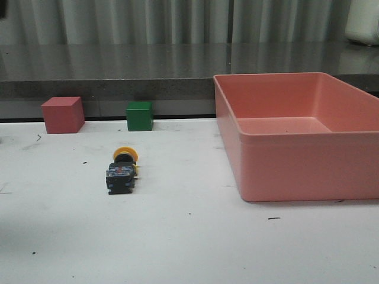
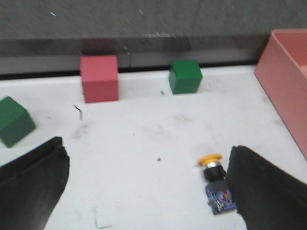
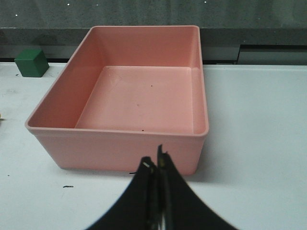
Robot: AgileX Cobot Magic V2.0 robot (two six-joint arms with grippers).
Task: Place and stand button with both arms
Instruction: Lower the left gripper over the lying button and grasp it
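Observation:
The button (image 1: 121,170) lies on its side on the white table, left of the middle, its yellow cap pointing toward the back and its black-and-blue base toward the front. In the left wrist view the button (image 2: 217,184) lies close beside one black finger (image 2: 268,191), with no clear contact. My left gripper (image 2: 146,153) is wide open above the table, with nothing between its fingers. My right gripper (image 3: 156,160) is shut and empty, hanging well back from the pink bin's near wall. Only a sliver of my left arm shows in the front view, at the top left corner.
A large pink bin (image 1: 296,171) stands empty on the right half of the table. A pink cube (image 1: 62,114) and a green cube (image 1: 140,116) sit along the back edge. Another green cube (image 2: 14,120) shows in the left wrist view.

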